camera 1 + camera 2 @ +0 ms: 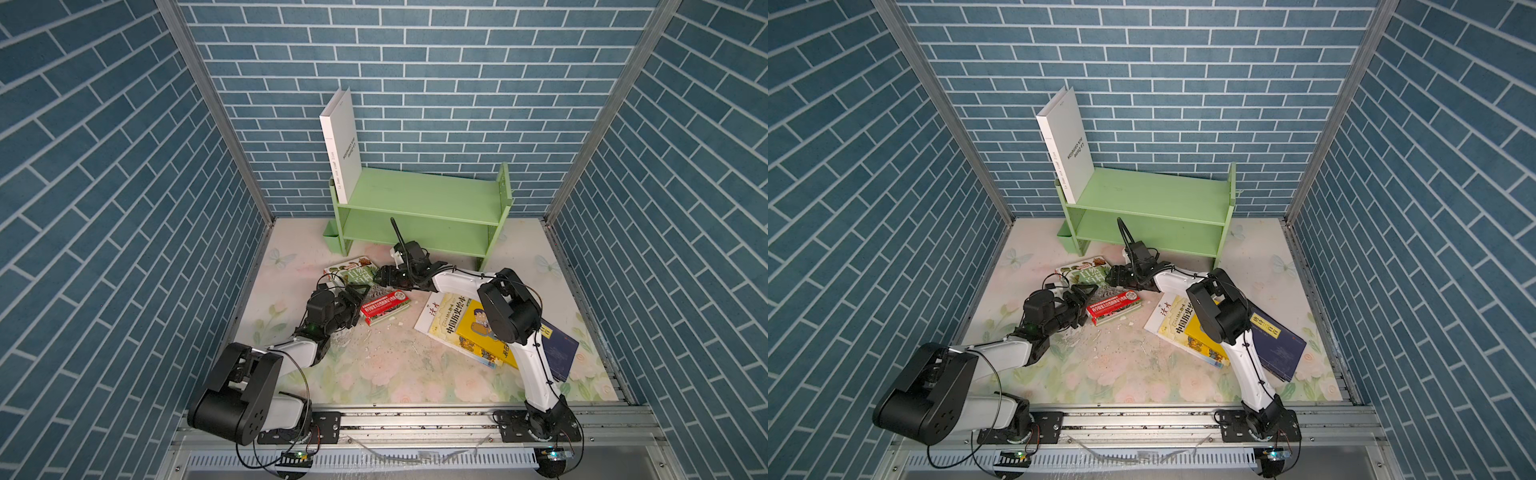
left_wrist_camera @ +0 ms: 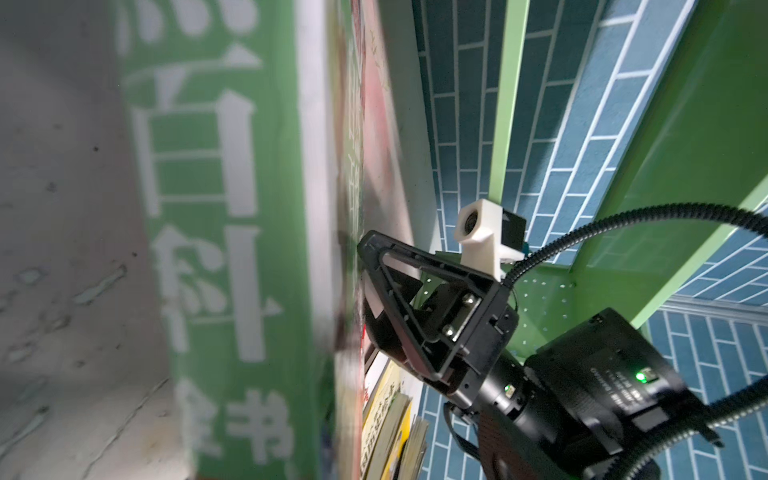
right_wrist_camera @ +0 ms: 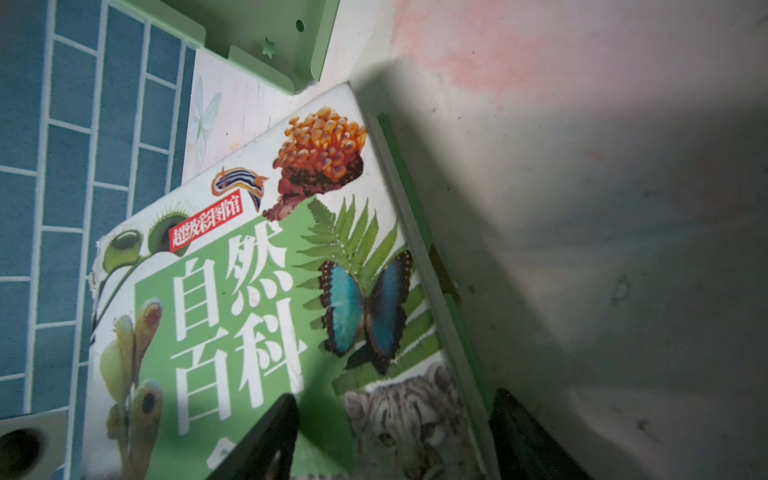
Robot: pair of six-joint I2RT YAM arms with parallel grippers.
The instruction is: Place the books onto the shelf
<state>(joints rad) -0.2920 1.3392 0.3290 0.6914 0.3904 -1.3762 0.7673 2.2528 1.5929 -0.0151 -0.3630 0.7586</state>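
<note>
The encyclopedia (image 1: 353, 272) lies on the surface (image 1: 395, 365) before the shelf (image 1: 419, 195), where only the white book (image 1: 343, 141) stands. Your right fingers (image 3: 257, 440) straddle the encyclopedia's edge and your left fingers (image 1: 353, 297) sit at its corner, likely to raise it; whether either grips, I cannot tell.

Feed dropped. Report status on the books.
Right gripper straddles an edge of the nature encyclopedia, left gripper at its spine; grips unconfirmed. It sits on the table, not shelved. White book stands at the left end of the green shelf.
</note>
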